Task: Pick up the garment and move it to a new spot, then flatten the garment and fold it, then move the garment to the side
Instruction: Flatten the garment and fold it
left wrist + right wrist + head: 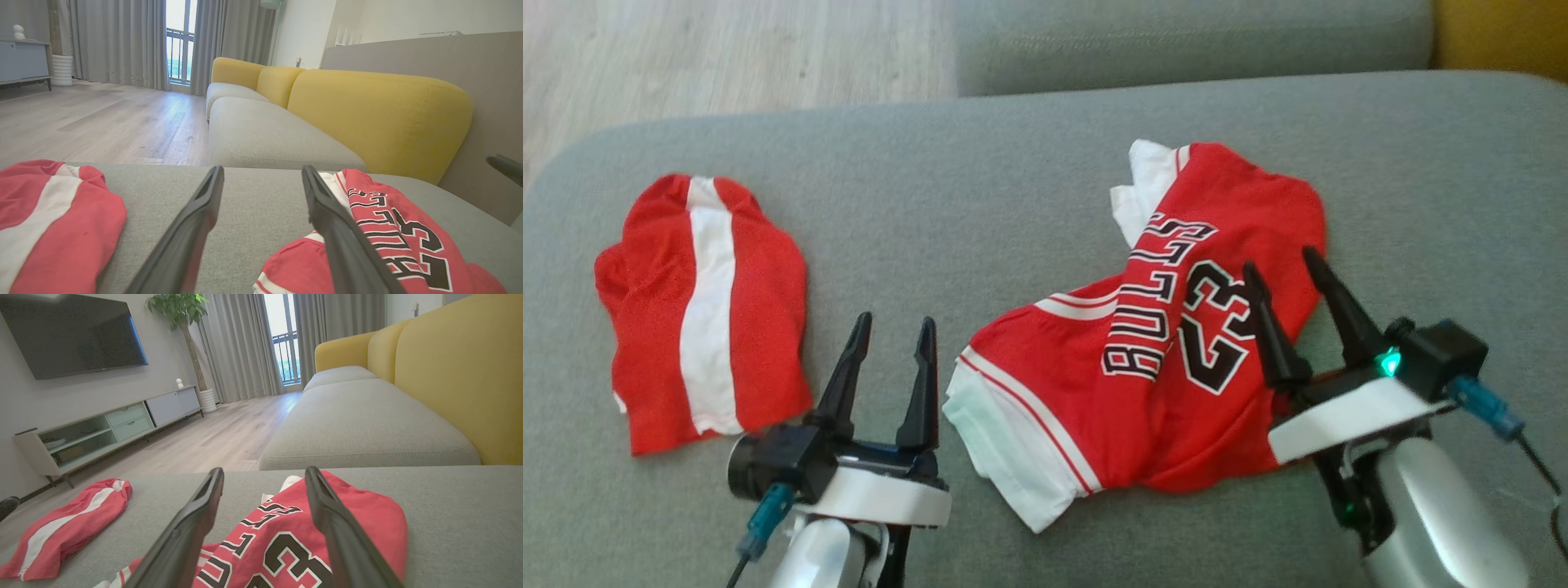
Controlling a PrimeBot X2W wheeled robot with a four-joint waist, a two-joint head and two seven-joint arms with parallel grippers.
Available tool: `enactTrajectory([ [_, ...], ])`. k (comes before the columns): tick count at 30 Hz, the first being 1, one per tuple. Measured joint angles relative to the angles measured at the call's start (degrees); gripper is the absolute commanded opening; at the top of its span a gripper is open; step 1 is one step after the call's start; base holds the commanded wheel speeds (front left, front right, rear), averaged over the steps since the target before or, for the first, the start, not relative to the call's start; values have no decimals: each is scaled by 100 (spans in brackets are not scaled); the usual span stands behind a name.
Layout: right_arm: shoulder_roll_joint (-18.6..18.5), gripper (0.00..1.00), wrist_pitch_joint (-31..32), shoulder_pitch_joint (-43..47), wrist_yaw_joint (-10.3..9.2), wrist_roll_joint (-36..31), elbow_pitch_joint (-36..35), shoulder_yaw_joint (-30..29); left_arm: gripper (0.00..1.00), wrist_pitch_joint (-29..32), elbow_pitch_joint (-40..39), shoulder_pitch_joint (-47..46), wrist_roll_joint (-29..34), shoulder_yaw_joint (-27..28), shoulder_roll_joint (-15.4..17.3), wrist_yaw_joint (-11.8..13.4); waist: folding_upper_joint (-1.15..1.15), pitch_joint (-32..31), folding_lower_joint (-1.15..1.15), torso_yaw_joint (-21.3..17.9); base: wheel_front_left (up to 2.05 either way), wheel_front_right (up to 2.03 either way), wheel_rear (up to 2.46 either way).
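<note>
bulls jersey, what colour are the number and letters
Black with white outlines on the red Bulls jersey; clearest in the head view.

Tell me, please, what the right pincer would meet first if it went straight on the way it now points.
Probably nothing on the cushion: the open right pincer points nearly level, so it would pass over the red jersey and off past the far edge. Its height above the cloth is unclear.

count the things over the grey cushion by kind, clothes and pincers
clothes: 2, the bulls jersey and the striped red piece
pincers: 2, the left pincer and the right pincer, both open
total: 4
</note>
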Motion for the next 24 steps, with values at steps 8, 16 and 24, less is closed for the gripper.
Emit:
enactTrajectory([
  [8, 71, 100, 984, -923, 0, -495, -118, -684, 100, 0, -10, -398, -122, -230, -3, -8, 0, 476, 1, 357, 0, 0, 0],
  [16, -26, 100, 2424, -2593, 0, -946, 879, -646, 100, 0, 5, -739, -335, -552, -3, -7, 0, 972, 1, 866, 0, 0, 0],
  [24, -381, 100, 3974, -3512, 0, -925, 2538, -73, 100, 0, 21, -981, -523, -850, -12, 67, 0, 1350, 1, 1476, 0, 0, 0],
])
